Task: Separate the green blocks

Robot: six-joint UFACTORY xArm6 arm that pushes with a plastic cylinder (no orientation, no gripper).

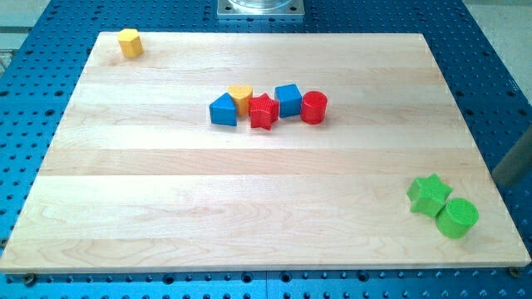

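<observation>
A green star block (429, 194) and a green cylinder block (457, 218) lie touching each other near the board's bottom right corner, the cylinder below and to the right of the star. A dark blurred rod enters at the view's right edge. My tip (502, 179) is just off the board's right edge, above and to the right of the green star, apart from both green blocks.
A cluster sits in the upper middle of the wooden board (166, 208): a blue triangle (223, 110), yellow heart (240, 96), red star (263, 111), blue cube (288, 100) and red cylinder (314, 107). A yellow block (129, 41) sits at the top left corner.
</observation>
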